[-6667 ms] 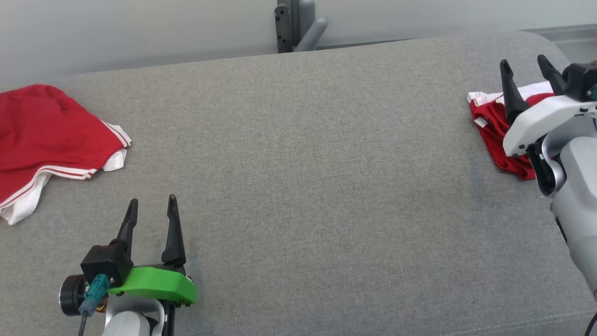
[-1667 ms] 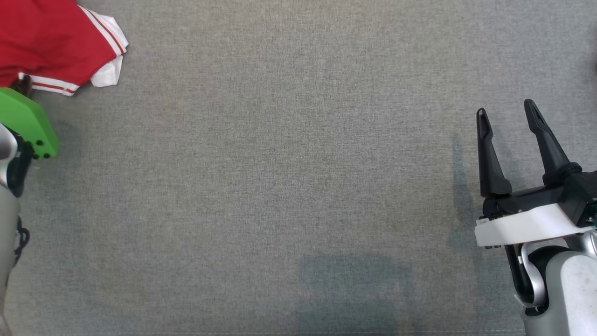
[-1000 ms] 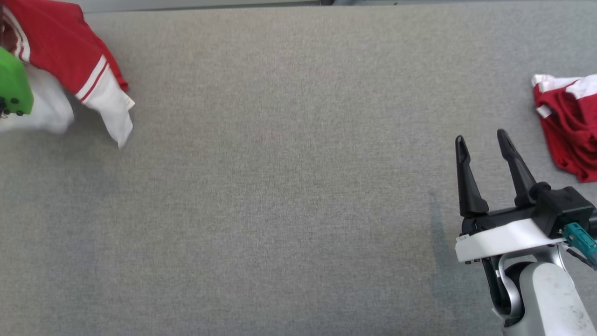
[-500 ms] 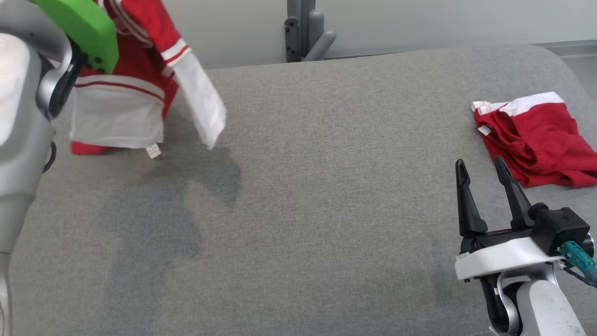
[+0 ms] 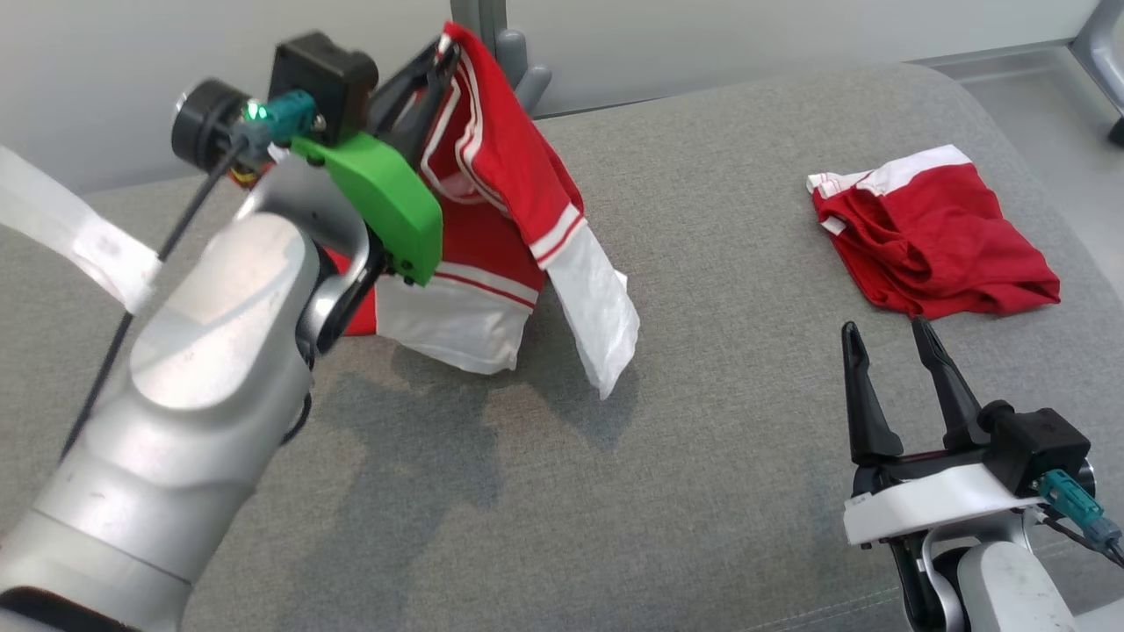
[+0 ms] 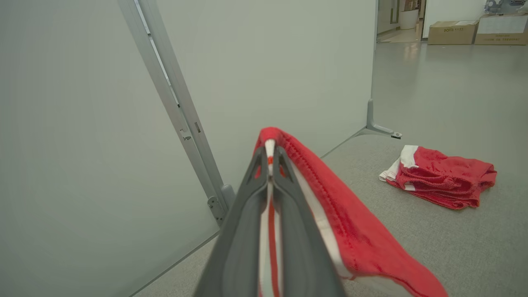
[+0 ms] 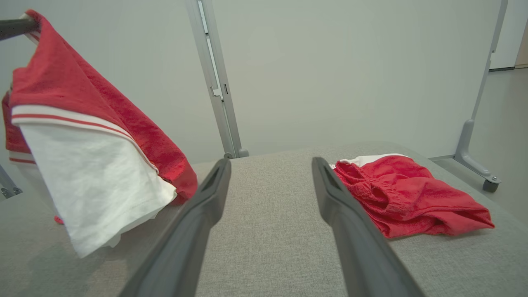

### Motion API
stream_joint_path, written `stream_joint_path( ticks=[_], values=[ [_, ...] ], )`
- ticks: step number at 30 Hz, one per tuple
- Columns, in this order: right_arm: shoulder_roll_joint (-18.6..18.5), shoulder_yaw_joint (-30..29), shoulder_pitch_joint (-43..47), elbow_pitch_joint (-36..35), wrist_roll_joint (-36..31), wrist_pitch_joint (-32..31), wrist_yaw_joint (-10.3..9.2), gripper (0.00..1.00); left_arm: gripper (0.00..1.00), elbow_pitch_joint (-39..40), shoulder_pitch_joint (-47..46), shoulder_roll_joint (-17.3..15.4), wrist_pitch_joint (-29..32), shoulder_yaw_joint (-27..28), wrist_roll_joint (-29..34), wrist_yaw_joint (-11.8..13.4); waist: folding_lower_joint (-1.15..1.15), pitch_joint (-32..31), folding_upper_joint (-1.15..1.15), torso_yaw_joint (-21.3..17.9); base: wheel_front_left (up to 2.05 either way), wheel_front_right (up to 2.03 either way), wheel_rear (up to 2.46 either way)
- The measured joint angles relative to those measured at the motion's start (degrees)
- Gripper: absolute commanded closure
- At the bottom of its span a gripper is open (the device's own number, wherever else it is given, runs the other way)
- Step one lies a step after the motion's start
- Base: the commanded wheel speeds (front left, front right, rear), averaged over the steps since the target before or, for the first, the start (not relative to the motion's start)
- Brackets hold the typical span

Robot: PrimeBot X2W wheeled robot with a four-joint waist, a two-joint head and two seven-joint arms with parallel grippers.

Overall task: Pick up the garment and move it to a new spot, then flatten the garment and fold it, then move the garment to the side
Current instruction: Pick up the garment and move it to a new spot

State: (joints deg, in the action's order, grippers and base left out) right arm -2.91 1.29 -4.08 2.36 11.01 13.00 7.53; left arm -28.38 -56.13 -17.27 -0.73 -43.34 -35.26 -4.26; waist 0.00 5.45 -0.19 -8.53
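Grey fabric covers the desk [image 5: 702, 421], with a pale partition wall [image 5: 702, 35] behind. At its back left the left claw [image 5: 437, 61] is raised and pinched tight on the top edge of the red-and-white garment [image 5: 500, 167], which hangs straight down from it, long axis near vertical. The right claw [image 5: 882, 329] gapes empty at front right, with bare desk between it and the garment's loose white end. The left forearm hides the garment's left part, and whether its hem touches the desk is unclear. A second red garment [image 5: 931, 237] lies crumpled at back right.

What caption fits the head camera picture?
Left gripper holds up a red-and-white garment over the grey cushion; right gripper hovers open.
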Motion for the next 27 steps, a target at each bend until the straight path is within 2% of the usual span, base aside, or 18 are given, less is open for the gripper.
stream_joint_path(
  ticks=[6,12,13,14,15,16,22,27],
  values=[
    [0.0,0.3,-0.1,0.6,0.5,0.6,0.00,0.00,1.00,-5.9,9.2,0.1,-4.5,0.0,-1.0,3.0,0.00,2.1,0.00,-1.6,0.00,0.00,0.00],
    [0.0,0.0,-0.6,1.0,0.8,1.0,0.00,0.00,1.00,-13.5,13.7,-0.5,-9.8,1.6,-2.1,4.3,0.00,4.8,0.00,-2.2,0.00,0.00,0.00],
    [0.0,0.0,-0.9,1.0,0.8,1.1,0.00,0.00,0.87,-14.6,13.9,-0.3,-10.6,2.0,-2.7,4.3,0.00,5.2,0.00,-2.1,0.00,0.00,0.00],
    [0.0,0.0,-1.1,1.1,0.8,1.1,0.00,0.00,0.59,-15.6,14.1,-0.1,-11.3,2.2,-3.1,4.3,0.00,5.5,0.00,-2.1,0.00,0.00,0.00],
    [0.0,0.0,-1.3,1.3,0.8,1.2,0.00,0.00,0.05,-16.8,14.3,0.2,-11.7,2.3,-3.1,4.3,0.00,5.7,0.00,-1.9,0.00,0.00,0.00],
    [0.0,0.0,-1.4,1.5,0.8,1.2,0.00,0.00,0.00,-17.8,14.6,0.6,-12.1,2.3,-3.2,4.2,0.00,5.8,0.00,-1.7,0.00,0.00,0.00],
    [0.0,0.3,-2.1,2.1,0.4,1.2,0.00,0.00,0.00,-21.6,15.5,2.6,-13.7,2.9,-3.4,3.3,0.00,5.6,0.00,0.0,0.00,0.00,0.00],
    [0.0,-0.2,-2.1,2.2,-0.1,1.1,0.00,0.00,0.00,-19.2,17.6,3.4,-14.2,5.8,-2.7,3.6,0.00,4.3,0.00,1.2,0.00,0.00,0.00]
  ],
)
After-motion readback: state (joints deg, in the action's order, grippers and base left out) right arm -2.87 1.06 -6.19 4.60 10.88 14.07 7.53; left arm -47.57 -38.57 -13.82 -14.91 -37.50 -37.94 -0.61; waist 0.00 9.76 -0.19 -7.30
